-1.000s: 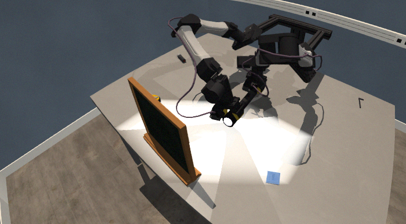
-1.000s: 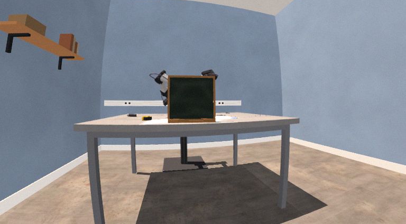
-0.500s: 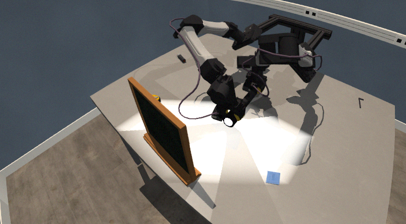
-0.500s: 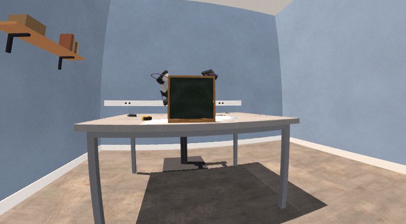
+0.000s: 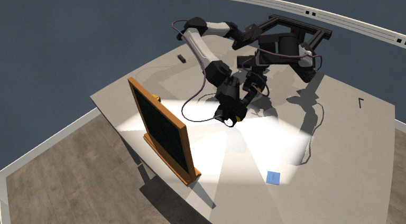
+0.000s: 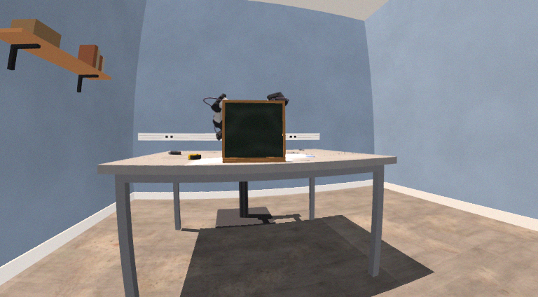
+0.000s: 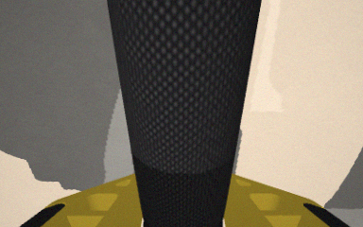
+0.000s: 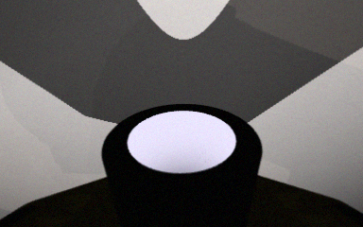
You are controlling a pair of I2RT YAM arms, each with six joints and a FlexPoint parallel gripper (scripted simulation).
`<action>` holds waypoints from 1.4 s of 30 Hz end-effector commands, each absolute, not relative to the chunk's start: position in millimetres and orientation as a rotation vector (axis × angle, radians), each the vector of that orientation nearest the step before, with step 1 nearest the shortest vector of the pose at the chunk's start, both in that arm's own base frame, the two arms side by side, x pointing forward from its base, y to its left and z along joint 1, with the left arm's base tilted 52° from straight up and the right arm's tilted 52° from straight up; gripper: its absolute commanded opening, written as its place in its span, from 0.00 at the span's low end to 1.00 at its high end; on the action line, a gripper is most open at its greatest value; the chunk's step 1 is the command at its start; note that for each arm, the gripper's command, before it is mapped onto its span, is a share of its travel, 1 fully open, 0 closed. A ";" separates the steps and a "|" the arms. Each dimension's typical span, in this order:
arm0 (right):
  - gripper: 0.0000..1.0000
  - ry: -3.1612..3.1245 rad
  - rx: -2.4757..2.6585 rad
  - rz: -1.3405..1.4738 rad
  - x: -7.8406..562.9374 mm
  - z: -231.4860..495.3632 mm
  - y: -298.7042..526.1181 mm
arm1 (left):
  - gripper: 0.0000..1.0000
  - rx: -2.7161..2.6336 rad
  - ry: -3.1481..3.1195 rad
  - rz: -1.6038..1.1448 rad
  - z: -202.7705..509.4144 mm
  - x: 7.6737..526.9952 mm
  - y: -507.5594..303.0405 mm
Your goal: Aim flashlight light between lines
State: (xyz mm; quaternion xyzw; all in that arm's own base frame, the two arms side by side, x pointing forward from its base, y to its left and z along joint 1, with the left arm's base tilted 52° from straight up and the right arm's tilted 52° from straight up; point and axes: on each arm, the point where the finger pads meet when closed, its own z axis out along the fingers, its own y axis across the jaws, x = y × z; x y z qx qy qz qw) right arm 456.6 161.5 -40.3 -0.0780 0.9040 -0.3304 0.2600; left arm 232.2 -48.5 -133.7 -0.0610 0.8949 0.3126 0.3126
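Observation:
The black flashlight is held above the table, its lit lens toward the top camera. My left gripper is shut on its knurled body. My right gripper is shut on its head just behind the lens; both fingers meet its sides. The orange-framed board stands upright near the table's edge. The top and exterior views show its plain dark back. Its other face, any lines and the light's top edge there are hidden. Bright light lies across the table.
A yellow tape measure lies beside the board on the arms' side. A small dark cylinder lies farther back. A blue square lies right of the board in the top view, and a hex key far right.

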 end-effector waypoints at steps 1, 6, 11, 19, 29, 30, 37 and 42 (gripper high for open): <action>0.50 2.394 -0.201 -1.001 449.5 -38.0 170.2 | 0.30 -0.133 2.359 0.843 -134.3 235.3 -48.8; 0.50 2.360 -0.181 -1.076 448.9 -37.4 169.6 | 0.30 -0.133 2.359 0.843 -134.3 235.3 -48.8; 0.50 2.354 -0.166 -1.084 453.8 -40.4 170.7 | 0.30 -0.133 2.359 0.843 -134.3 235.3 -48.8; 0.50 2.281 -0.130 -1.242 449.5 -36.0 164.0 | 0.30 -0.133 2.361 0.842 -134.5 235.2 -48.9; 0.50 2.245 -0.070 -1.318 458.6 -40.6 156.4 | 0.30 -0.133 2.361 0.842 -134.5 235.2 -48.9; 0.50 2.210 -0.076 -1.388 451.9 -34.7 154.1 | 0.30 -0.124 2.361 0.838 -133.0 234.2 -50.1; 1.00 2.233 -0.095 -1.293 455.5 -40.3 169.0 | 0.30 -0.125 2.370 0.855 -134.8 231.5 -45.7; 1.00 2.229 -0.117 -1.288 450.6 -40.8 178.6 | 0.30 -0.125 2.370 0.855 -134.8 231.5 -45.7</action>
